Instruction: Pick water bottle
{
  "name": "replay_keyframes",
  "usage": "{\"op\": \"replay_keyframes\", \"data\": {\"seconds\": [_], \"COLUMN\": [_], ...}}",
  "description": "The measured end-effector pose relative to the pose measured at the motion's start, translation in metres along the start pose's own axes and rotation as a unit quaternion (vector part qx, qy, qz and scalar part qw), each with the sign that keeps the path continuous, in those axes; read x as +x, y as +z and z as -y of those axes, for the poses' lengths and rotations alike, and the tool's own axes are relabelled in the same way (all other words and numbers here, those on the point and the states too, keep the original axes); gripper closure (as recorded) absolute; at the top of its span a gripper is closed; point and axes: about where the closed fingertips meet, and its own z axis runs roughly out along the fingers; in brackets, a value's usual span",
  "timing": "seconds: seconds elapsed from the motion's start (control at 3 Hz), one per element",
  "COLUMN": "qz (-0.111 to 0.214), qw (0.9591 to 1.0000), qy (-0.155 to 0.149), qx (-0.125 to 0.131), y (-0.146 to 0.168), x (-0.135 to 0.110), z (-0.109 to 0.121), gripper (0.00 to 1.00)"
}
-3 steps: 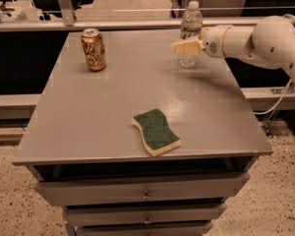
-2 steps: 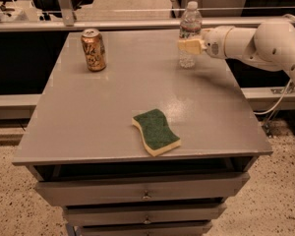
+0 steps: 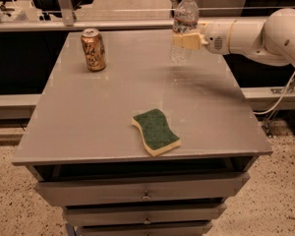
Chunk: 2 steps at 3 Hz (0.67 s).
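1. The tall, slim, clear plastic water bottle (image 3: 186,18), with its white cap and white-red label band, stood at the far right of the flat grey metal table (image 3: 113,107), close to the back edge; it was well apart from the short gold drink can (image 3: 93,49) at the far left and from the green-and-yellow sponge (image 3: 156,131) near the front edge.
2. The cream-coloured two-finger gripper (image 3: 186,41), at the end of the white arm (image 3: 250,33) reaching in from the right, was closed around the water bottle on the ribbed body just below the label; it appeared to be holding the bottle.
3. The bottle was probably light, with thin walls that would give under a hard squeeze; smooth plastic can slip, and a tall narrow shape tips easily; the ribbed mid-body, where the gripper sat, looked the soundest place to take hold, since the ribs stiffen the wall and the grip lies near the balance point.
4. Against the earlier frames, the cap and the gripper sat a little higher and slightly further left in the view, so the bottle seemed to have begun to rise off the table, though whether its base was fully clear could not be told; the drink can and the sponge had not moved.
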Motion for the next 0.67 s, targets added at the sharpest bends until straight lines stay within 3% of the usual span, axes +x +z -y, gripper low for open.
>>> {"op": "replay_keyframes", "data": {"seconds": [0.33, 0.67], "qz": [-0.017, -0.021], "qw": [0.9955, 0.9946], "qy": [0.002, 0.002], "qx": [-0.094, -0.102], "y": [-0.0105, -0.0101], "x": [-0.0206, -0.0173], "z": [-0.0591, -0.0629], "gripper": [1.0, 1.0]}}
